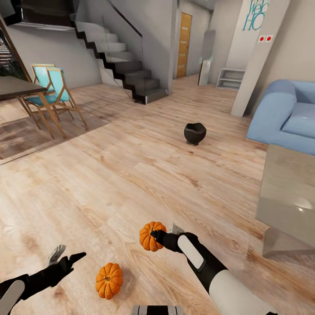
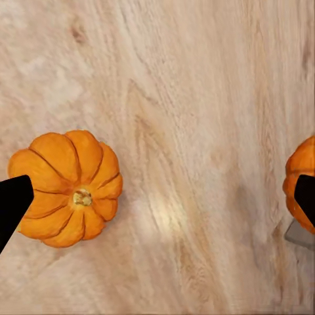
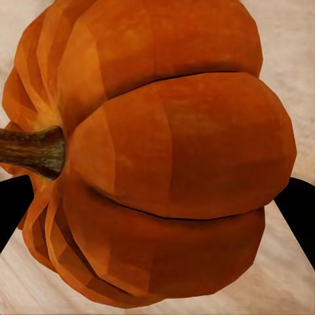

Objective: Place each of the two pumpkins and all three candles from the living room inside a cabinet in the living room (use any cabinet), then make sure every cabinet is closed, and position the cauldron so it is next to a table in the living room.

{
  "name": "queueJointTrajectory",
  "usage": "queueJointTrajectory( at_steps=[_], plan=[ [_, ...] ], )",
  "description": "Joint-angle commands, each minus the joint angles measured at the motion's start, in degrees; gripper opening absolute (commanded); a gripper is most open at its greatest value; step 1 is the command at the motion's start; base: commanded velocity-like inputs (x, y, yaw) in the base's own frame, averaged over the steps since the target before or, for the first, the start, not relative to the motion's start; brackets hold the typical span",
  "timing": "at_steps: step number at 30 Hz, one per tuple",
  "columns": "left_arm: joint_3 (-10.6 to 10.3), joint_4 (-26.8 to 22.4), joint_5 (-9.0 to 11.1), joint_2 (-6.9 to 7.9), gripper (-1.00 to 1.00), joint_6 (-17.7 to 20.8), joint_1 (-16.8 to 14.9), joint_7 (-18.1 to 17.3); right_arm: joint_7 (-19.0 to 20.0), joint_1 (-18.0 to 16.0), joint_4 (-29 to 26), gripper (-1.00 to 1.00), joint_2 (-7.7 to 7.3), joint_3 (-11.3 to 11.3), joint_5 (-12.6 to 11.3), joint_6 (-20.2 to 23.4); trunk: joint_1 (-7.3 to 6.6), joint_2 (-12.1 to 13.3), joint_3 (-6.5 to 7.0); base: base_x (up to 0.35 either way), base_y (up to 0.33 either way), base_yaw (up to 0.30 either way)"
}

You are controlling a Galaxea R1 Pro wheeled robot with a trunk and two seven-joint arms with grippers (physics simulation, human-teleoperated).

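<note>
My left claw (image 1: 65, 259) hangs spread wide over the floor (image 1: 131, 175), holding nothing, ready for the loose pumpkin (image 1: 109, 280) lying just beside it. My left wrist camera looks straight down on that one's stem. Moving right, my right claw (image 1: 154, 236) is clamped around the second pumpkin (image 1: 150, 236), which my right wrist camera shows wedged between my fingers. The cauldron (image 1: 194, 133) waits well beyond, the table (image 1: 288, 197) further right.

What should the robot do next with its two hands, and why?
Probably lower the open left gripper onto the loose pumpkin on the floor. The right gripper looks already closed on the other pumpkin, and the free one lies just beside the left gripper's fingers.
</note>
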Motion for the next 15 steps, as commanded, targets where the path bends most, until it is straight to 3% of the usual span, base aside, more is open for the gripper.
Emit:
queueJointTrajectory(
  at_steps=[1,5,9,15],
  plan=[
    [0.17,0.33,-0.39,0.10,1.00,0.13,-0.21,-1.07,-0.55,-0.03,-0.12,-1.00,-0.03,0.16,-0.68,-0.02,0.01,-0.04,-0.27,0.000,0.000,0.000],
    [0.61,4.82,-1.98,1.92,1.00,-0.82,-2.84,-4.53,-0.12,-0.02,-0.12,-1.00,-0.03,0.16,-0.72,-1.44,0.11,-0.09,-1.16,0.000,0.000,0.000],
    [0.84,6.49,-1.63,3.42,1.00,-0.83,-4.87,-5.43,2.85,-0.04,-0.12,-1.00,-0.10,0.16,-0.70,-1.72,0.22,-0.14,-2.05,0.000,0.000,0.000],
    [1.20,6.82,-1.52,4.00,1.00,-0.81,-5.27,-5.63,5.12,-0.01,-0.31,-1.00,-0.05,0.03,-0.76,-1.83,0.37,-0.22,-3.38,0.000,0.000,0.000]
  ],
)
